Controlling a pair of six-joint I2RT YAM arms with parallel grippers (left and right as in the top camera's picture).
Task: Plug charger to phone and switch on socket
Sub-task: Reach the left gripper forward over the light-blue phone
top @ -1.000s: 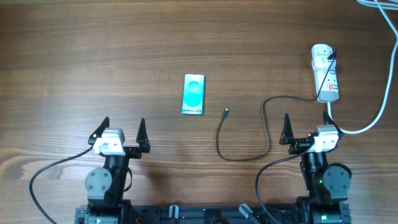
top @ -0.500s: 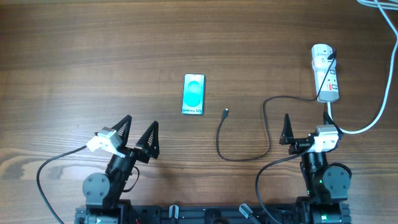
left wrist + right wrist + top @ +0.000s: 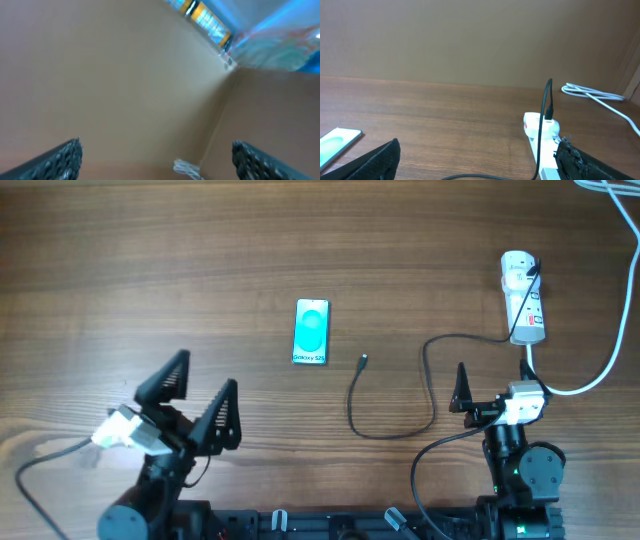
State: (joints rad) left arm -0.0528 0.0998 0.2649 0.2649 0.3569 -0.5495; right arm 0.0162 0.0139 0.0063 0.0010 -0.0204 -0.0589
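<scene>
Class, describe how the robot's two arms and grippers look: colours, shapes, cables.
The left gripper and right gripper each have two black, pointed, wedge-shaped fingers on a white block. The left arm and right arm are black with round joints; a black cable loops from each.

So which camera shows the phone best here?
The overhead view: the phone lies whole, screen up. The right wrist view catches only its corner at the frame's lower left; the left wrist view, blurred, shows none of it.
</scene>
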